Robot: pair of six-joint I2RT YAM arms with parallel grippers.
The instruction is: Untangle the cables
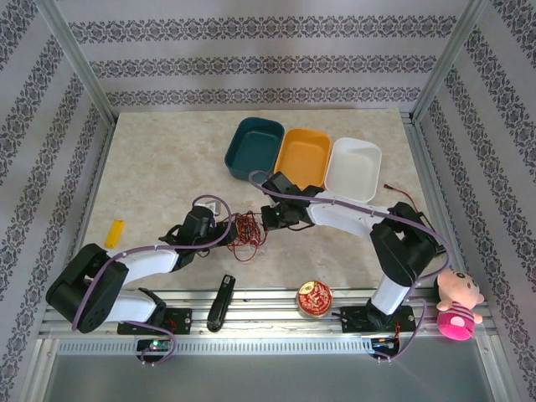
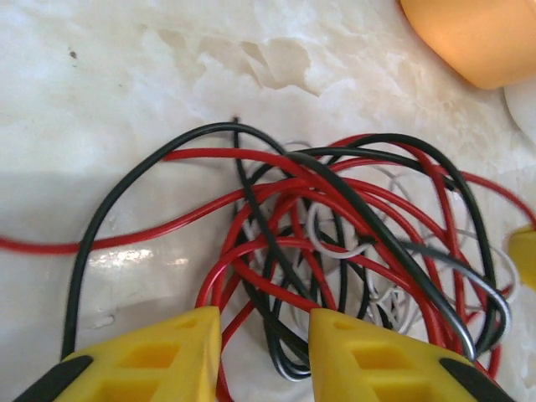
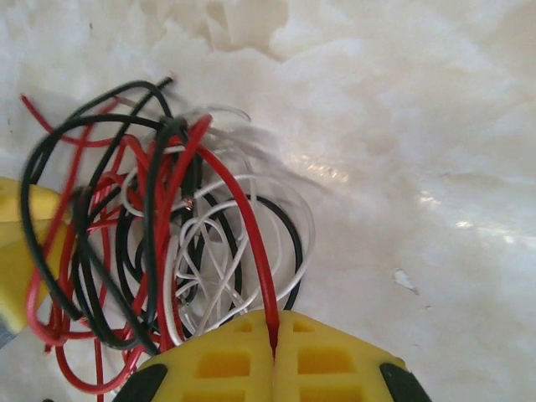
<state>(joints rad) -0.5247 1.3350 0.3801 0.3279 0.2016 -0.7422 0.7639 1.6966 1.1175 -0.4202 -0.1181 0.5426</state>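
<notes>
The cables (image 1: 246,230) lie tangled mid-table, with a yellow block (image 1: 115,232) to the left, a round tin (image 1: 314,299) near right and three bins (image 1: 303,155) beyond. The left gripper (image 2: 264,331) has its fingers apart, astride several strands. The right gripper (image 3: 274,322) has its fingers pinched together on a red one.

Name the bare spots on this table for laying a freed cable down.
Bare tabletop: the far-left stretch between the teal bin and the yellow block, and the near strip between the cables and the red tin. Crowded: the centre, where the left hand and right hand meet at the cables.
</notes>
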